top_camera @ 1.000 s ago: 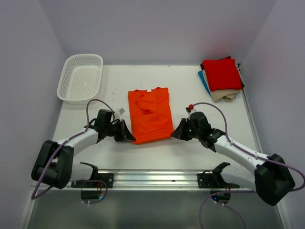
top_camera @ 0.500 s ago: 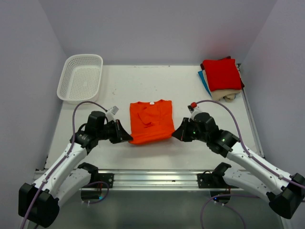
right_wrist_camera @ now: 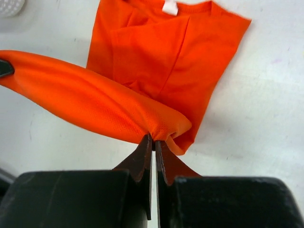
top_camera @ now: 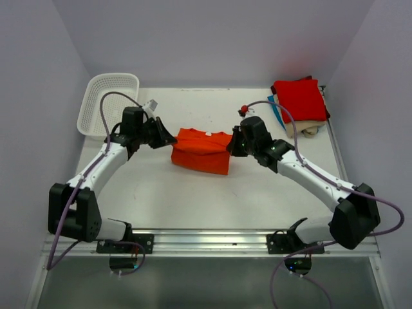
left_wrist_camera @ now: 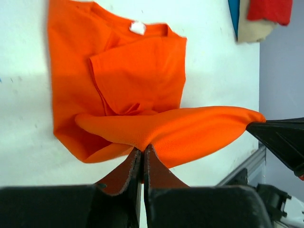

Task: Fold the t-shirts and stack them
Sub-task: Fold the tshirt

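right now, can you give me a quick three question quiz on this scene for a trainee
1. True or false: the left gripper and the right gripper are each shut on an edge of the orange t-shirt, holding that part off the table.
2. In the top view, where does the stack of folded shirts lie? A: far right corner. B: near left corner. C: between the arm bases.
3. Fill in: the top shirt on that stack is ____.

Key: 1 true; 2 A; 3 red.
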Motion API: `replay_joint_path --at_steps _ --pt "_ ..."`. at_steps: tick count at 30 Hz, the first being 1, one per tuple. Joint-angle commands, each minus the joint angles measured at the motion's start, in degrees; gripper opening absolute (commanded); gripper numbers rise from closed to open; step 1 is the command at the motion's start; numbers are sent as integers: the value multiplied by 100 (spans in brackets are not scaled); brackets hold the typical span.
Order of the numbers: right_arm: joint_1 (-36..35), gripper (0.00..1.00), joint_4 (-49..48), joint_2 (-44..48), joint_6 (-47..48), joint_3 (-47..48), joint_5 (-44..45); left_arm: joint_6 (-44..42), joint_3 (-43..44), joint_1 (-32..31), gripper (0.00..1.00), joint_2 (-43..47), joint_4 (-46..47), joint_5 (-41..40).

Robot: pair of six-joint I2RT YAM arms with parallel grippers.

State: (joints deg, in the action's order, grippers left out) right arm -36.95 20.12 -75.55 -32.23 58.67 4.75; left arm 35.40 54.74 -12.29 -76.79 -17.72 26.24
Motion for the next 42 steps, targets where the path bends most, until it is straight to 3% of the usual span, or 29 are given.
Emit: replay_joint_path --at_steps 1,8,12,15,16,17,18,19,23,27,32,34,35,36,37,40,42 --pt "459 0 -473 -712 349 565 193 -340 616 210 5 -625 558 -101" --pt "820 0 -632 -2496 402 1786 491 -227 1599 491 3 -2610 1227 250" --pt "874 0 -492 -3331 -72 2707 1289 -104 3029 544 3 -4128 1935 924" --pt "856 0 -71 -3982 -257 3471 1940 20 4153 570 16 -4920 2132 1216" --pt "856 4 0 -4116 -205 3641 2090 37 4411 579 37 -5081 2158 1260" --pt "856 21 123 -4248 -144 3808 2108 64 4649 588 50 -5308 2141 1235" --pt "856 39 167 -4310 -56 3983 2126 38 5051 597 77 -5380 2028 1261" --pt "847 64 89 -4284 5 3985 2152 46 5142 631 100 -5399 2079 1339" --pt "821 99 -692 -3679 305 3222 2118 -15 4644 702 100 -4829 2465 1253" --pt "821 99 -992 -3169 507 2580 2082 -33 3651 764 100 -3923 2949 1208" --pt "821 98 -1291 -2729 533 2114 1223 80 3272 772 100 -3781 2790 1688" --pt "891 81 -1379 -2781 402 2069 319 265 3104 755 100 -3904 3159 2068" --pt "926 65 -1510 -2833 341 2086 -50 457 3104 755 98 -4105 3221 2209" --pt "970 16 -1546 -3017 9 2139 -706 572 3104 755 92 -4202 3465 2523" --pt "1075 0 -1529 -3123 -264 2183 -1069 748 3069 755 84 -4316 3703 2735" --pt "1216 0 -2658 -3553 -1380 1816 -2597 1635 2797 729 60 -4660 4827 3351" --pt "1216 0 -3513 -3782 -2047 1630 -2891 1848 2612 711 52 -4818 5093 3545"
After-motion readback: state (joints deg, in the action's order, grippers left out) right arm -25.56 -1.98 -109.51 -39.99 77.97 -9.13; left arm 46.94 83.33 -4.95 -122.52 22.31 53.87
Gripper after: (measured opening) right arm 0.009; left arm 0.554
